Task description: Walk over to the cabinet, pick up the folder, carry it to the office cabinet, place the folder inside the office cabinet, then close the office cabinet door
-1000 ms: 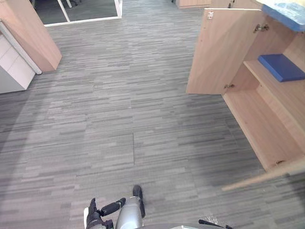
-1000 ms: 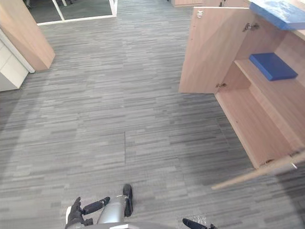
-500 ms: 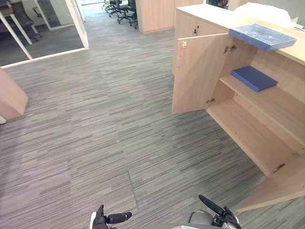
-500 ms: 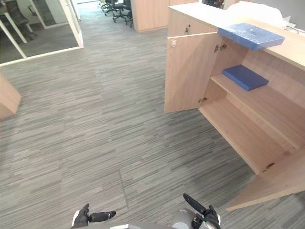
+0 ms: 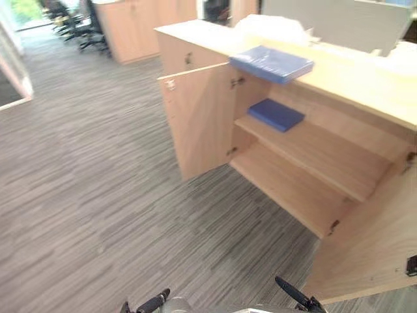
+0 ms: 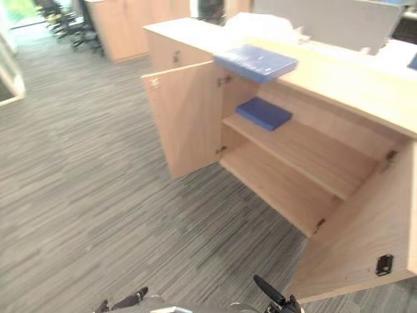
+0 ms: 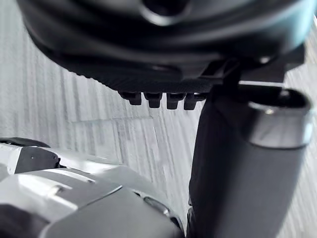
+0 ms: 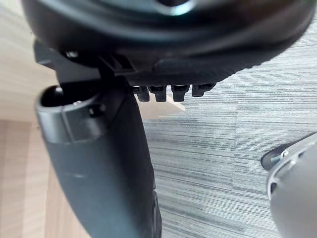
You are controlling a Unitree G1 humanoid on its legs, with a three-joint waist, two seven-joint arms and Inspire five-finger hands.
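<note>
Wooden office cabinet (image 5: pixel 355 77) fills the upper right of the frame, with its far door (image 5: pixel 199 120) and near door (image 5: pixel 368 248) both swung open. One folder (image 5: pixel 272 63) lies flat on its top, and a second folder (image 5: pixel 276 114) rests on the shelf (image 5: pixel 326 156) inside. Your left hand (image 5: pixel 155 302) and right hand (image 5: pixel 292 293) hang at the bottom edge, fingers relaxed and empty. By my reckoning, pickup, placing and closing all remain

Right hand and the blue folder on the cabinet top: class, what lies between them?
In the left eye view, between right hand and folder: grey carpet, then the open cabinet's shelf bearing a darker blue folder.
</note>
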